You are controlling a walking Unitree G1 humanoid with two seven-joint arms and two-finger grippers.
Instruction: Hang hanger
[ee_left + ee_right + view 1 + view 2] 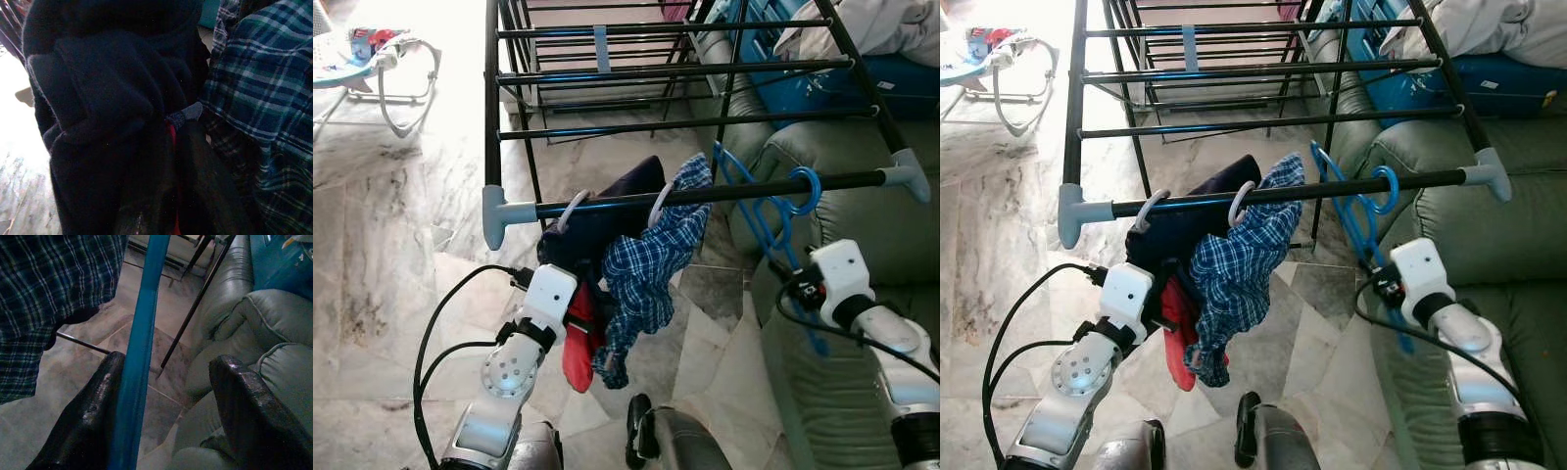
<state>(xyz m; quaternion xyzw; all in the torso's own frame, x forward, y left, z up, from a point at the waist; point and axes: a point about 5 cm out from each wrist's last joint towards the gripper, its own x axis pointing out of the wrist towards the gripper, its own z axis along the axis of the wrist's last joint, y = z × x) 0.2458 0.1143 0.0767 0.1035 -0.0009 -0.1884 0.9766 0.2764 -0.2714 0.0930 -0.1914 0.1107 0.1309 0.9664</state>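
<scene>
A blue hanger [773, 211] hangs by its hook on the drying rack's front black rail [724, 192], near the right end. My right gripper [168, 363] is open just below the rail, with the blue hanger's bar [144, 318] lying against one finger [93, 416]. Left of it on the same rail, two white hangers carry a navy garment [607, 220] and a blue plaid shirt [651, 264]. My left gripper [172, 128] is pushed into the navy garment, shut with a red cloth [579, 357] between its fingers.
More black rails of the rack [685, 73] run behind the front one. A green sofa [862, 392] stands close on the right, with a blue box [803, 88] on it. A baby bouncer [372, 59] sits far left on the marble floor [401, 255].
</scene>
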